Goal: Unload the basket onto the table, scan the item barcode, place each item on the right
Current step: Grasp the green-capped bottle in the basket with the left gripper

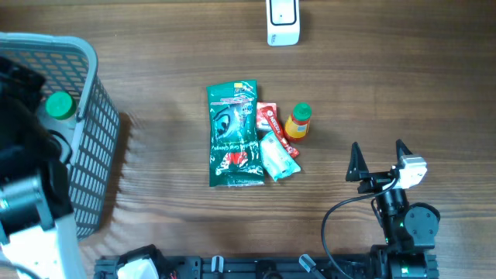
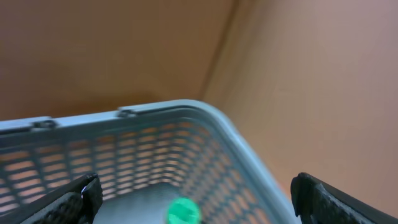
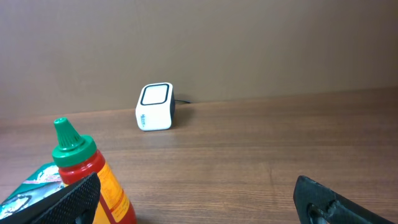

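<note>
Left of the right gripper [image 1: 378, 149], spread empty like the left gripper [image 2: 196, 190], the bottle [image 1: 298, 124] looks light, stiff, slick: pinch across its body.

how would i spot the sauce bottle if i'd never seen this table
On the wooden table, look at the cluster of items in the middle, by the green packet. The sauce bottle stands at its right edge: the only bottle there, green cap, yellow label.

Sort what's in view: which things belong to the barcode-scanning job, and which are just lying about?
Job: scanner, green packet, red packet, white pouch, sauce bottle.
Also part of the job: basket, green-capped bottle inside it.
</note>
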